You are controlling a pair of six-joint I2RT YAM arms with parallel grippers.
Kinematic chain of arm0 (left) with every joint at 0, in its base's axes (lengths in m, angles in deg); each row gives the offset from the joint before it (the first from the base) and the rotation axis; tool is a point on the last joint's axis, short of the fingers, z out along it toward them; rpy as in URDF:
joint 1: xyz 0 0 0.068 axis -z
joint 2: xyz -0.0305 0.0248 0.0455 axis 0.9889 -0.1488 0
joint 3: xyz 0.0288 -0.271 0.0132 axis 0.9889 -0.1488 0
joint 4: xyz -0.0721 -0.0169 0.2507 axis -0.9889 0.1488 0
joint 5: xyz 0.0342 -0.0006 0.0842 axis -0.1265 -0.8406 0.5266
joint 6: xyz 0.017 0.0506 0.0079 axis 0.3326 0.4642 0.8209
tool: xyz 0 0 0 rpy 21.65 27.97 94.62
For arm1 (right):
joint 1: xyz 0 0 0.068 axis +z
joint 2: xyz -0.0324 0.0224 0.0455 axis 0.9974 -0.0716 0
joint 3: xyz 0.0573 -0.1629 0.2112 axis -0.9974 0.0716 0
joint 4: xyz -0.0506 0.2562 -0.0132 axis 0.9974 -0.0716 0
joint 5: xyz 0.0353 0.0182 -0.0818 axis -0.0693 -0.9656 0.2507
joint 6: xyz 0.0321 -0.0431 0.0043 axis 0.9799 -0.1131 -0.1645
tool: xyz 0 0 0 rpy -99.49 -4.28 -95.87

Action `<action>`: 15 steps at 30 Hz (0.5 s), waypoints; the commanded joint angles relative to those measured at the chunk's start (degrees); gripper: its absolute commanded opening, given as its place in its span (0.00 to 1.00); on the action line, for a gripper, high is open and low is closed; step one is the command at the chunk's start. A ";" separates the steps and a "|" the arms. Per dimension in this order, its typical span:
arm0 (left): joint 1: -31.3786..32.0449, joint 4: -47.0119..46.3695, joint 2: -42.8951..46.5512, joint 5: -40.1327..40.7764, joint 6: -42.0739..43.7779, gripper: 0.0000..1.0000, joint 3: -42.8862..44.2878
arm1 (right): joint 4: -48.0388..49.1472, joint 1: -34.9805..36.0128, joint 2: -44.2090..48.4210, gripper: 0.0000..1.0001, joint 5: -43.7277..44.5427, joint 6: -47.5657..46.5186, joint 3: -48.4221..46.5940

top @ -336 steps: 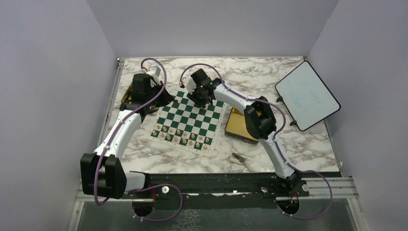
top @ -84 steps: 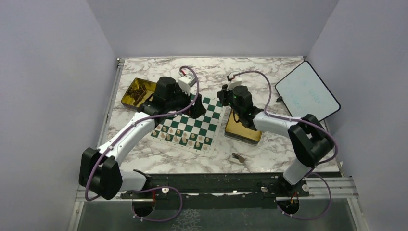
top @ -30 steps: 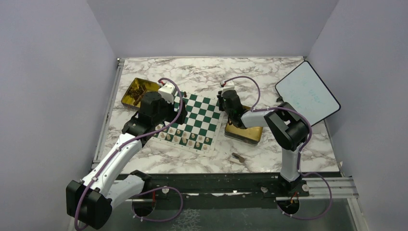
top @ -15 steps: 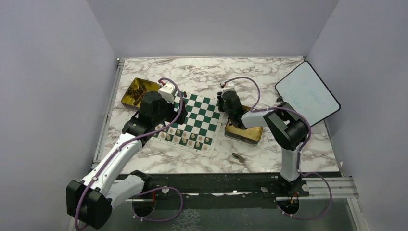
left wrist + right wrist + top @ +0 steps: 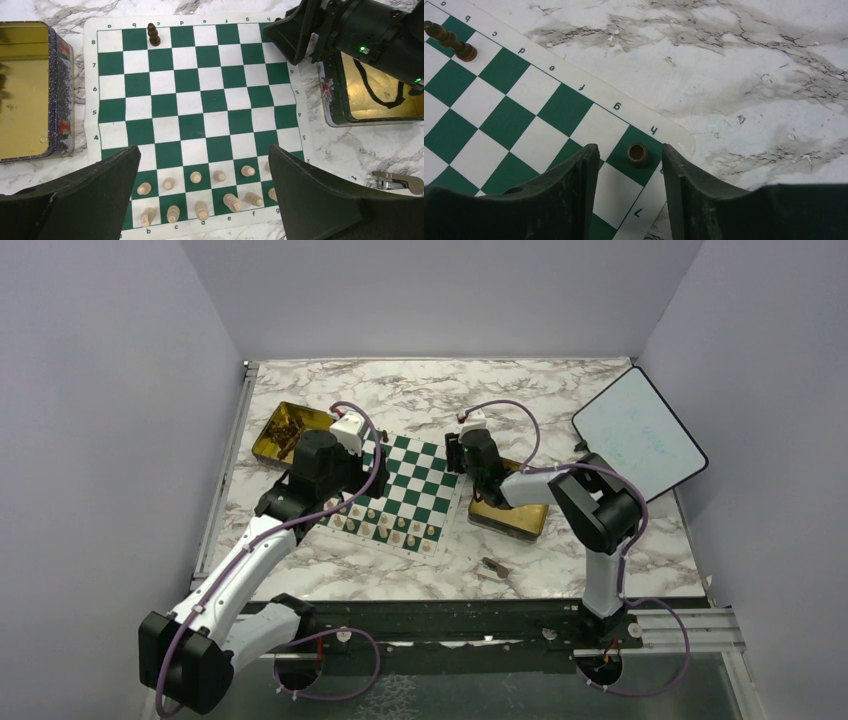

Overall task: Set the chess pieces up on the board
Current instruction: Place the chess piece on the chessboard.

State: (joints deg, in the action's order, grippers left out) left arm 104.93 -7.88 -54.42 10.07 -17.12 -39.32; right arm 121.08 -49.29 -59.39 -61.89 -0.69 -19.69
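Right hand (image 5: 628,148): jaws parted, gripping nothing | dark rook (image 5: 638,154) stands upright between them on the board (image 5: 519,120) corner square, touching neither jaw | you clear it by lifting straight up | left hand (image 5: 202,150): wide open, empty, farther off.

A marbled white-and-grey desk (image 5: 430,390) fills the middle of the overhead view. A gold tin (image 5: 264,444) sits at its upper left, and a second gold tin (image 5: 512,522) lies right of centre. A black-rimmed white tablet (image 5: 640,440) with faint writing stands at the right edge. A small brownish metal object (image 5: 494,566) lies lower down, apart from the second gold tin.
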 commanded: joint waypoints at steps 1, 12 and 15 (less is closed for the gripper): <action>-0.02 -0.06 -1.46 4.17 -0.85 0.99 -0.10 | -3.95 0.14 3.35 0.58 0.48 0.94 -1.81; -1.90 0.79 -11.85 5.32 -5.86 0.94 8.78 | -13.20 0.10 12.31 0.59 -2.11 2.20 -4.00; -3.15 0.42 -17.46 5.26 -6.98 0.85 13.70 | -17.21 0.06 16.92 0.54 -2.62 4.56 -2.79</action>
State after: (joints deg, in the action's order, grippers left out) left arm 103.42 -6.33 -66.51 14.18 -21.44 -32.11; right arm 109.94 -49.25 -48.50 -63.05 0.84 -22.03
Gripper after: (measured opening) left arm 0.916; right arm 0.569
